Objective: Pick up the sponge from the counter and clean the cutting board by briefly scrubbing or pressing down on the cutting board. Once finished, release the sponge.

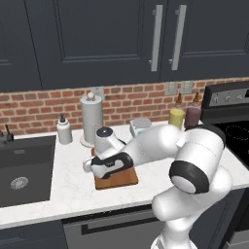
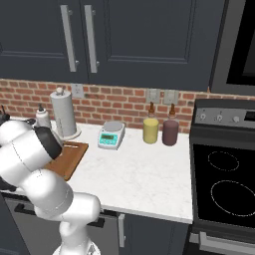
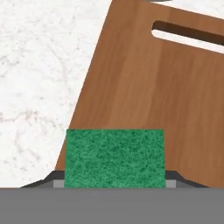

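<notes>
The pickup looks done: the jaws are clenched on the sponge (image 3: 114,157), which sits over the cutting board (image 3: 153,96), above the short end farthest from its slot handle (image 3: 188,36). Scrubbing and letting go remain. The sponge's green face points up at the camera, its long axis along the board's grain. White worktop (image 3: 39,74) lies beside the board.

base views: behind arm, both on counter (image 1: 73,189) | hand view: close above cutting board (image 3: 148,87)

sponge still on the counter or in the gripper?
In the gripper: hand view shows the sponge clamped between the fingertips, over the cutting board. Contact with the board: cannot tell.
</notes>
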Robot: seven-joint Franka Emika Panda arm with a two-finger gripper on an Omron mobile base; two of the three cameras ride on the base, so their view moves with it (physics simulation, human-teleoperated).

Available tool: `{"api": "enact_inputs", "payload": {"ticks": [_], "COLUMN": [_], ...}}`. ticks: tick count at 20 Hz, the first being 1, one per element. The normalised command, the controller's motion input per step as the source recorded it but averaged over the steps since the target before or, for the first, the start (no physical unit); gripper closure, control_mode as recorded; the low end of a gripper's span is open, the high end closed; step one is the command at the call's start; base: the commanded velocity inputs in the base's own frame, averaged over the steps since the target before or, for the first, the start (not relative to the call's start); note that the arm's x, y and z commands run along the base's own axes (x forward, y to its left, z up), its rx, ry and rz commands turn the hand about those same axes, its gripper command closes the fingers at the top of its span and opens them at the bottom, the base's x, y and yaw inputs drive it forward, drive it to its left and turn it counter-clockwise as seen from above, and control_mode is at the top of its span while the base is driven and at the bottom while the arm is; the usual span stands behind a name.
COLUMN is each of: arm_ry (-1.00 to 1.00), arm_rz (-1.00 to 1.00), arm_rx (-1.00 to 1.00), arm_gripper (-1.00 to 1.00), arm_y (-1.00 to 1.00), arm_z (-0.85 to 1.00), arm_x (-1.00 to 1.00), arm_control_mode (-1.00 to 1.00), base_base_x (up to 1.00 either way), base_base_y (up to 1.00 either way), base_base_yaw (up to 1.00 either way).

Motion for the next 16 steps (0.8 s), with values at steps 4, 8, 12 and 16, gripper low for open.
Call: {"api": "enact_inputs", "payload": {"ticks": [4, 8, 12, 16], "arm_ry": [0.1, 0.11, 0.0, -0.05], "arm_rz": [-0.12, -0.12, -0.08, -0.06], "arm_rx": [-0.01, 0.0, 0.0, 0.0], "arm_gripper": [1.0, 1.0, 1.0, 1.0], "arm_y": [0.36, 0.34, 0.21, 0.03], "arm_z": [0.0, -0.07, -0.3, -0.42], "arm_x": [0.0, -0.01, -0.11, -0.2], "arm_control_mode": [-1.0, -1.0, -1.0, -1.0], "base_base_x": [0.0, 0.0, 0.0, 0.0], "base_base_y": [0.0, 0.0, 0.0, 0.0], "base_base_yaw": [0.0, 0.0, 0.0, 0.0]}}
